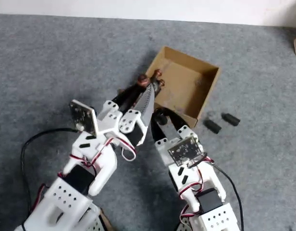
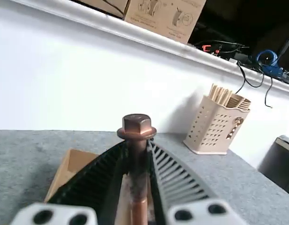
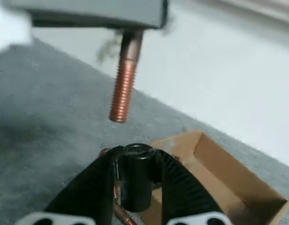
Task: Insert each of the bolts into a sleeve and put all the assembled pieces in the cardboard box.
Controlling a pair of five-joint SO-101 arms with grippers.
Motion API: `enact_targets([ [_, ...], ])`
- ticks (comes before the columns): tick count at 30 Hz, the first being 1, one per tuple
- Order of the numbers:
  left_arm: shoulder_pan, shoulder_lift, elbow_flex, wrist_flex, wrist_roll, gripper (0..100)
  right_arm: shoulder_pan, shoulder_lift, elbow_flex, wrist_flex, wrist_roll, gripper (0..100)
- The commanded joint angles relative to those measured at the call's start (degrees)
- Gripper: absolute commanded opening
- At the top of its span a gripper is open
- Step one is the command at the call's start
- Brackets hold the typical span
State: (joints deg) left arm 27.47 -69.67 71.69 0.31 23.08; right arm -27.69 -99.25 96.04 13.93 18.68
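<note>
Hanging thread-down just above the sleeve (image 3: 135, 180), the bolt (image 3: 123, 79) is not yet entering it, so by my judgement the third insertion is only starting. The left gripper (image 2: 137, 146) is clamping the bolt below its head; the right gripper (image 3: 135, 157) is clenching the sleeve upright beside the cardboard box (image 1: 184, 89), which is holding two finished pieces as far as I can see. Five sleeves are showing: one gripped, two on bolts in the box and two loose sleeves (image 1: 213, 126) (image 1: 230, 119) lying on the grey carpet (image 1: 66, 57) near the box. At least four bolts are showing: one gripped, two in the box and a fourth bolt (image 3: 122, 216) lying under the right gripper.
</note>
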Motion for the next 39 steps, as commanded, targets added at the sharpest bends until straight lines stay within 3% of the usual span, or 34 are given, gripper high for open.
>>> enact_targets([
  [1, 1.2, -4.1, 1.0, -2.1, -0.3, 1, -0.7, -1.1, 8.2, 0.3, 0.3, 0.4],
  [6, 0.9, -5.3, 4.4, -2.1, 4.6, 1, -0.7, -1.2, 8.2, 0.2, 0.3, 0.4],
  [14, 0.7, -5.2, 6.6, -6.2, 4.5, 1, -6.1, -1.2, 8.1, 0.1, 0.3, 0.4],
  [39, 0.7, -5.2, 13.4, -7.3, 4.5, 1, -5.1, -1.2, 8.0, -3.6, 0.2, 0.4],
])
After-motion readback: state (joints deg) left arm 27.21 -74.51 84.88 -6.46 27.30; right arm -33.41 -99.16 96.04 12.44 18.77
